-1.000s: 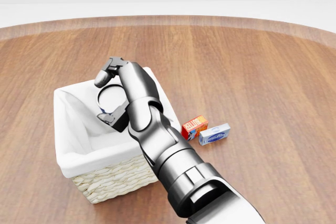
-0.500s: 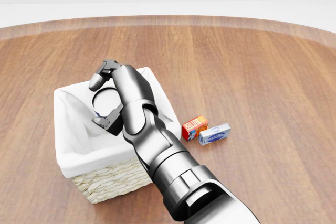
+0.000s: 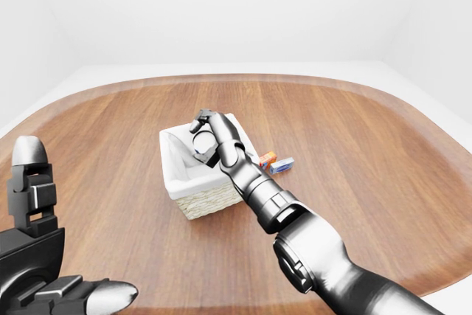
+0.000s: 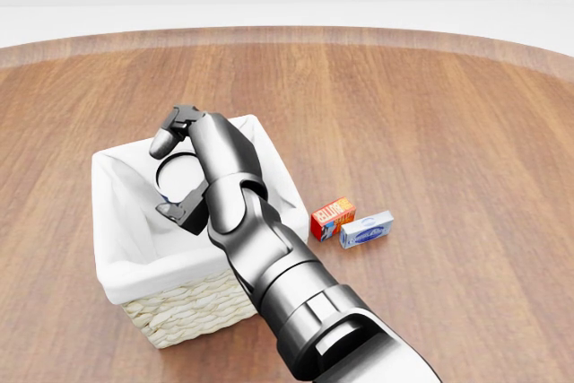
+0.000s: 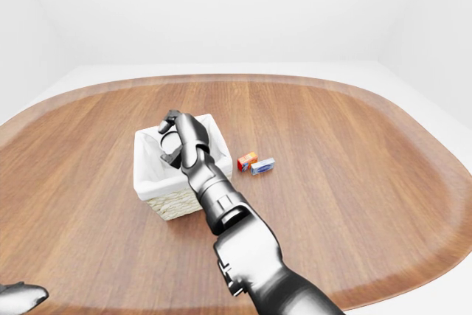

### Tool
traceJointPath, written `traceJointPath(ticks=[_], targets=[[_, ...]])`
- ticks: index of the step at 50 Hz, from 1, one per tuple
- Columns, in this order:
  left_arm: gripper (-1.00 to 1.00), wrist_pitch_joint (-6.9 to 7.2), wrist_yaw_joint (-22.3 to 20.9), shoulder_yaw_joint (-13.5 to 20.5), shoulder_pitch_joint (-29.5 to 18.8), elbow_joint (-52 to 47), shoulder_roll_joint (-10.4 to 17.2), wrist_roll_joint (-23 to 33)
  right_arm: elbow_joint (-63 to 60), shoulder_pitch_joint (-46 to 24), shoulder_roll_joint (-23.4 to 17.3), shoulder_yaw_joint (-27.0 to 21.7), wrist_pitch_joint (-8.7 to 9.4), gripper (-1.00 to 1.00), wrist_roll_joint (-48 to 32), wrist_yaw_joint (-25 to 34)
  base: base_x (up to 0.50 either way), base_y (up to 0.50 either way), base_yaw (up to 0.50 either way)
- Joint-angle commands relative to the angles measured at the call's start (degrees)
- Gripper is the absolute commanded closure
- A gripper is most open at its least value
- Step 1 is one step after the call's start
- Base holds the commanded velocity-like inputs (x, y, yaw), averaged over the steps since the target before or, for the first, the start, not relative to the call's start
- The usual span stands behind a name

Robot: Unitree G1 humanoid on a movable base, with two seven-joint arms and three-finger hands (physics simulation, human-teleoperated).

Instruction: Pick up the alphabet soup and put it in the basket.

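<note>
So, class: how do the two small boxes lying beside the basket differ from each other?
The red-orange box is squatter and brightly coloured; the blue-white box is longer, flatter and pale. In the head view the red-orange box lies nearer the basket, the blue-white box to its right. Both rest on the wooden table, apparently touching.

Right hand (image 4: pixel 179 168) hanging over the basket (image 4: pixel 112 248) opening, forearm angling up from the head view's bottom edge across the basket's right wall. Fingers (image 4: pixel 166 139) curling round the alphabet soup (image 4: pixel 175 170), holding it above the liner. Left hand (image 3: pixel 44 256) sitting low, well clear of the basket to its left, fingers spread loose, gripping nothing.
</note>
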Motion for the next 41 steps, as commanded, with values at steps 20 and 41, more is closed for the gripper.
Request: traceJointPath(ticks=[20,41], targets=[[-1.0,0.0,0.5,-0.2,0.8,0.0,0.6,-0.9,-0.9,-0.4,0.4,0.2,0.29,-1.0,0.7,-0.6,0.0,0.0,0.0],[-1.0,0.0,0.6,0.1,0.6,0.0,0.7,-1.0,-0.7,-0.2,0.6,0.3,0.14,-1.0,0.6,-0.6,0.0,0.0,0.0]])
